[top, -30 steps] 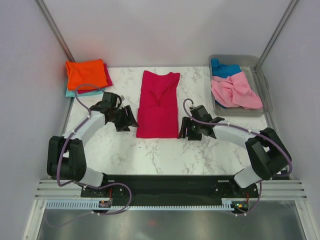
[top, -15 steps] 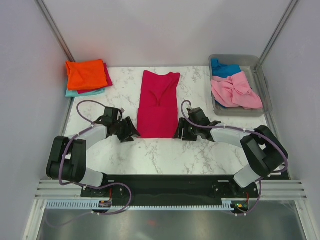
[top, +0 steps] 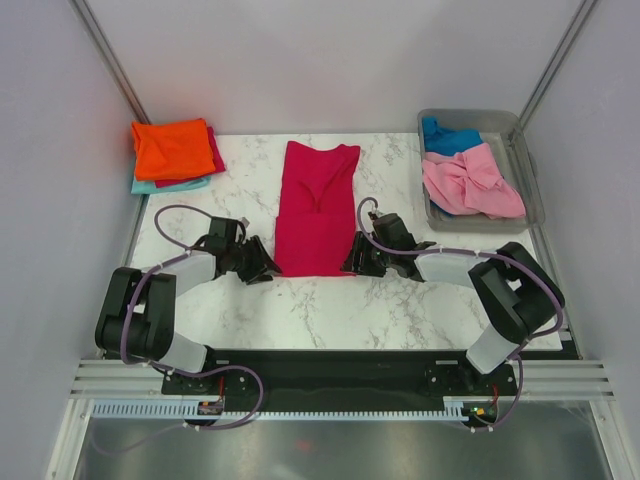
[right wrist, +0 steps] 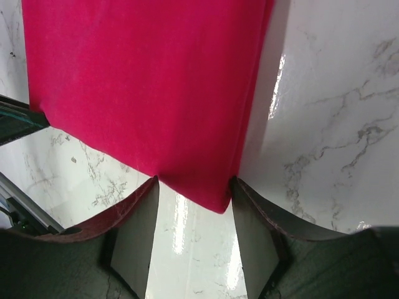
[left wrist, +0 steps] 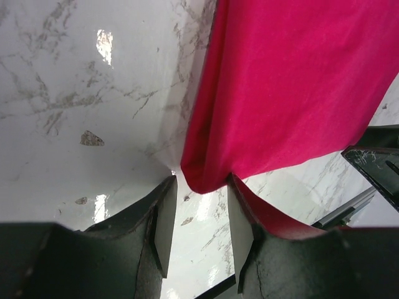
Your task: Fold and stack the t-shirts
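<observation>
A crimson-pink t-shirt (top: 317, 208) lies flat in a long narrow fold on the middle of the marble table. My left gripper (top: 268, 268) is open at its near left corner (left wrist: 201, 180), which sits just between the fingertips. My right gripper (top: 352, 263) is open at its near right corner (right wrist: 218, 199), which also pokes between the jaws. Folded orange (top: 170, 147), crimson and teal shirts are stacked at the far left. A light pink shirt (top: 470, 180) and a blue one (top: 447, 135) lie crumpled in the tub.
The clear grey plastic tub (top: 527, 165) stands at the far right corner. Metal frame posts and white walls close in the table's left, right and back. Each gripper's black body shows at the edge of the other's wrist view.
Both grippers have moved slightly inward at the shirt's two near corners, the left one also toward the near edge. The shirt has not moved.
</observation>
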